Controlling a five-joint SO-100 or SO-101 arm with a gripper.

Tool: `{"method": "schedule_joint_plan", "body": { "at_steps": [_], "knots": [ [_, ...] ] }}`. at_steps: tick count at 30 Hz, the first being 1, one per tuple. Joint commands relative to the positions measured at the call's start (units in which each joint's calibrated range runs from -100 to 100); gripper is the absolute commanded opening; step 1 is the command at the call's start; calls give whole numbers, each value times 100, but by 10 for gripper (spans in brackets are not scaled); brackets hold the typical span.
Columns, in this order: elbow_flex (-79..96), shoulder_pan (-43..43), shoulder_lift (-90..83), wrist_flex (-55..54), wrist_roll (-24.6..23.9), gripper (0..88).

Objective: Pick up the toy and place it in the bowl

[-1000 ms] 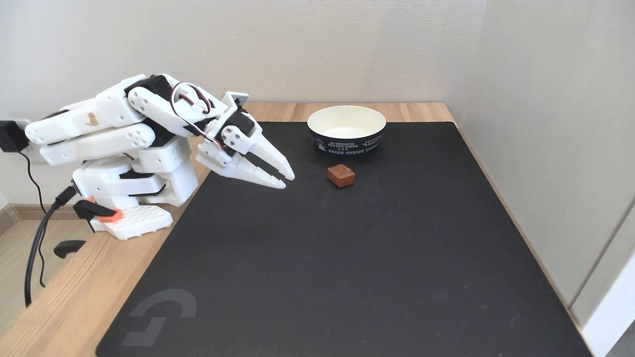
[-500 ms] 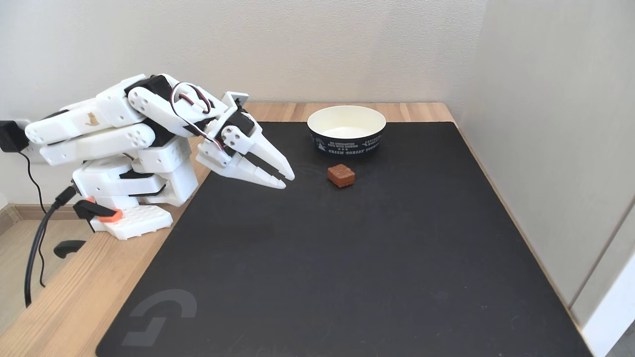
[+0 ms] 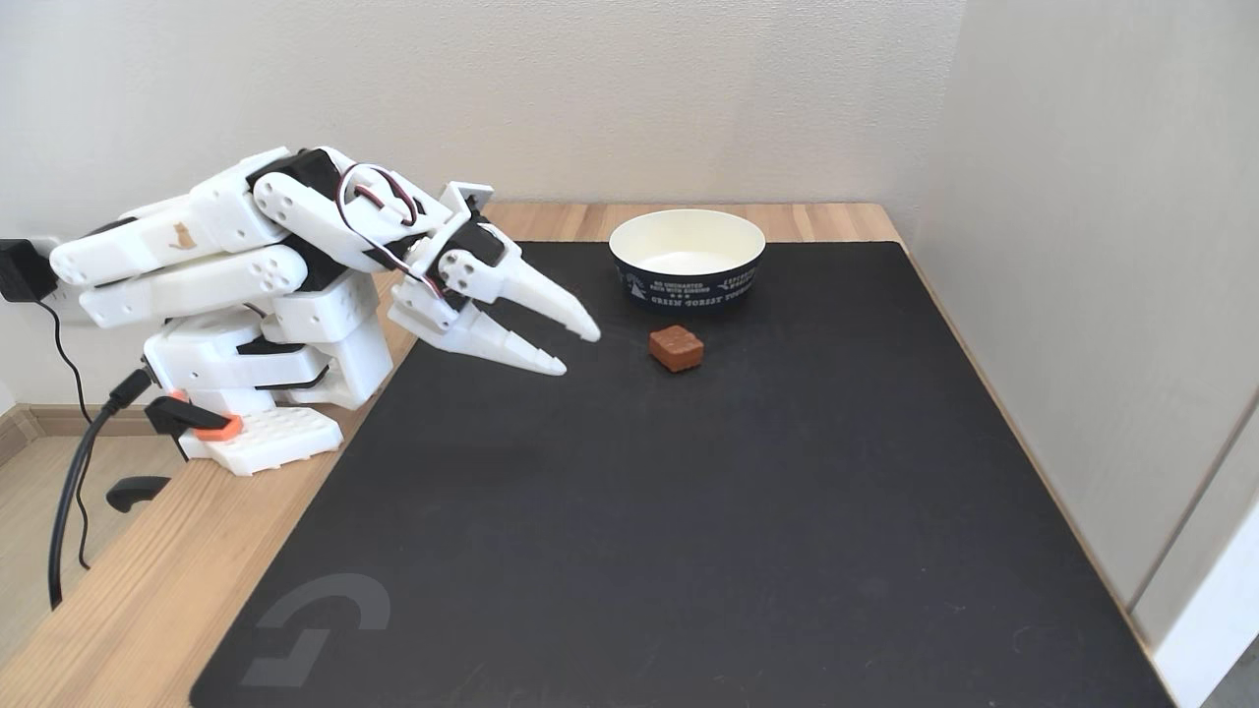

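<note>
In the fixed view the toy (image 3: 676, 348), a small reddish-brown block with a bumpy top, lies on the black mat just in front of the bowl (image 3: 687, 260). The bowl is round, cream-white inside and dark navy outside with white lettering, and it holds nothing. My white gripper (image 3: 575, 351) hangs low over the mat to the left of the toy, a short gap away from it. Its two pointed fingers (image 3: 551, 300) stand apart, open, with nothing between them.
The black mat (image 3: 689, 511) covers most of the wooden table (image 3: 128, 590). The arm's white base (image 3: 266, 374) is clamped at the table's left edge, with black cables (image 3: 69, 492) hanging there. A pale wall (image 3: 1082, 246) runs along the table's right side.
The gripper's upper finger has swung up and away from the lower one, so the gripper went from nearly shut to open. Arm, toy and bowl have not moved.
</note>
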Motion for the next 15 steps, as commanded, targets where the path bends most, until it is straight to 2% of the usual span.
{"method": "schedule_joint_plan", "body": {
  "at_steps": [1, 11, 15],
  "knots": [
    [70, -32, -75, 20, 41, 357],
    [-48, -40, -67, 105, -6, 362],
    [-976, -283, 417, 511, -622, 359]
  ]
}}
